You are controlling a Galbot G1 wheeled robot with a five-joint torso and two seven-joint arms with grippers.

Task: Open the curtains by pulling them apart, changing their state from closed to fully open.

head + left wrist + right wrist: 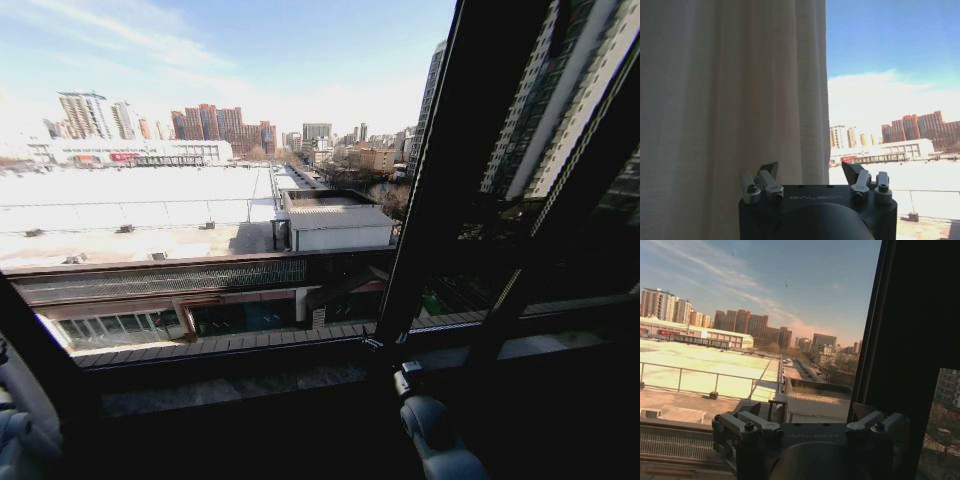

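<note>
Beyond the glass lies a bright city skyline over a broad pale rooftop, seen in the head view through a window crossed by a black window frame bar (440,170) that slants from upper right down to the sill (230,385).

Curtains: the one panel on record is the curtain (730,100) in the left wrist view, a sheer cream-white sheet gathered in thick pleats. Its long axis runs vertically, pleats hanging straight down, and its free edge faces the open pane, with sky and buildings just beside it. In the head view the glass ahead is bare of fabric.

Left gripper (810,172): held up near that free edge, jaws spread wide with nothing between them; one finger sits in front of the fabric, the other against the distant buildings and pale rooftop. Whether the finger touches the cloth cannot be told.

Right gripper (812,412): raised toward the window beside the dark frame bar (910,340), jaws likewise parted and empty. The right arm rises from the lower centre of the head view toward the sill.

Judgement: the parting of the curtains appears largely accomplished at the centre, so the step in hand looks like release or a check on the left panel. If that panel is to go further, the next move would call for closing the left jaws on the free edge and drawing it sideways, across the pleats, away from the glass centre. The state of the right-hand panel cannot be confirmed.
</note>
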